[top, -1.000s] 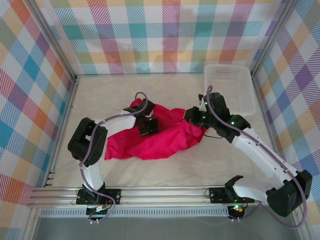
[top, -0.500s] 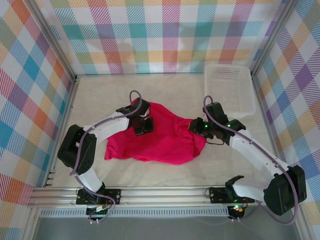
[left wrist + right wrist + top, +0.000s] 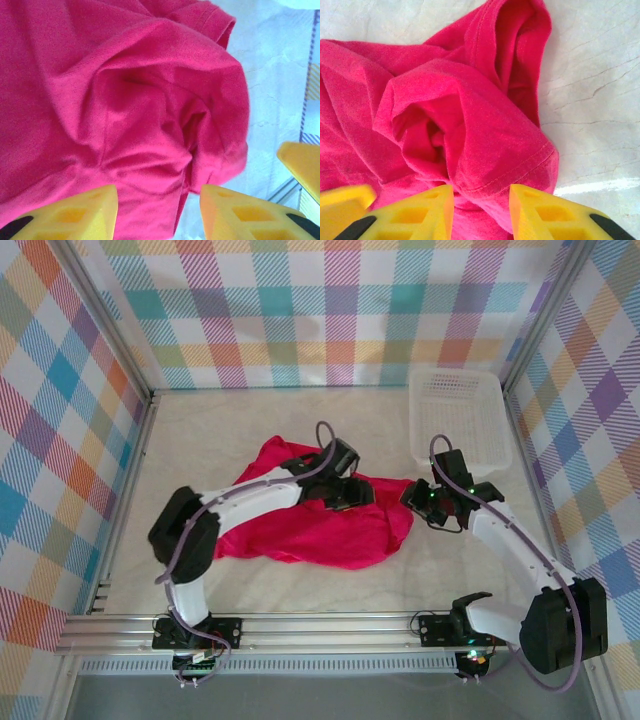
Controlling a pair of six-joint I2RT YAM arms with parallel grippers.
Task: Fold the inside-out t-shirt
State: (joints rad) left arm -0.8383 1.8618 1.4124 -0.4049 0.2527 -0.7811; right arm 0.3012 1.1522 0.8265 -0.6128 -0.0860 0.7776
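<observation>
The inside-out t-shirt [image 3: 300, 530] lies as a crumpled crimson heap on the pale table, wider than it is deep. My left gripper [image 3: 357, 492] hovers over its right part, jaws apart, with bunched fabric [image 3: 125, 100] below and nothing pinched between the yellow fingers [image 3: 65, 215]. My right gripper [image 3: 413, 497] sits at the shirt's right edge, close beside the left one. It is open too, and a stitched sleeve hem [image 3: 510, 170] lies loosely below its fingers [image 3: 545, 215].
A white lattice basket [image 3: 460, 415] stands at the back right, just behind the right arm. Metal frame posts and chequered walls close in the table on three sides. Bare table [image 3: 200, 430] lies left of and behind the shirt.
Both grippers have opened and let the shirt go. The left gripper has moved a little right over the shirt to sit near the right gripper, which has shifted slightly right and nearer. The fabric has settled flatter.
</observation>
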